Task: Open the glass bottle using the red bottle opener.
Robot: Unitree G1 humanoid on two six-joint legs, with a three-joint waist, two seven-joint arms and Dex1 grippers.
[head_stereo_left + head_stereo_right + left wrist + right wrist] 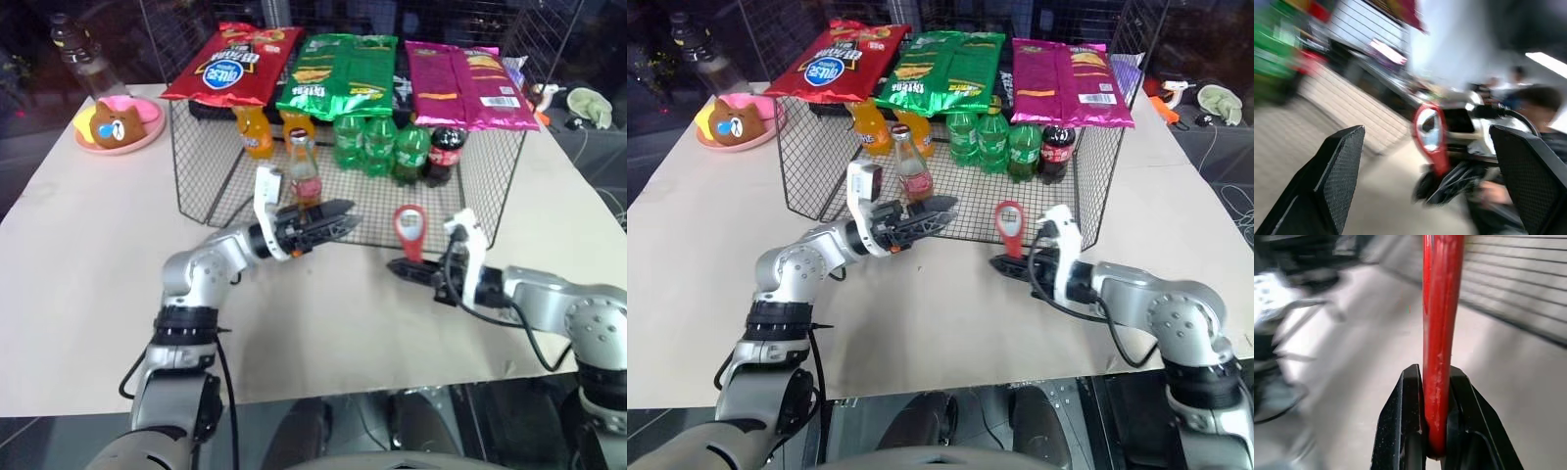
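The glass bottle [300, 162], amber with a red-pink label, stands upright at the front of the wire basket [201, 171]. My left gripper [345, 215] is open just in front of the bottle and a little to its right, pointing right with nothing between its fingers [1339, 171]. The bottle stands free. My right gripper [400, 266] is shut on the handle of the red bottle opener [409, 225], whose ring head points up. The opener [1430, 132] stands well to the right of the bottle. The right wrist view shows the red handle [1442, 308] clamped between the fingers.
Chip bags [338, 73] lie on top of the basket. Orange [257, 132], green [377, 145] and cola [446, 152] plastic bottles stand inside at the back. A pink plate with a bear figure [118, 124] sits at the far left of the table [88, 255].
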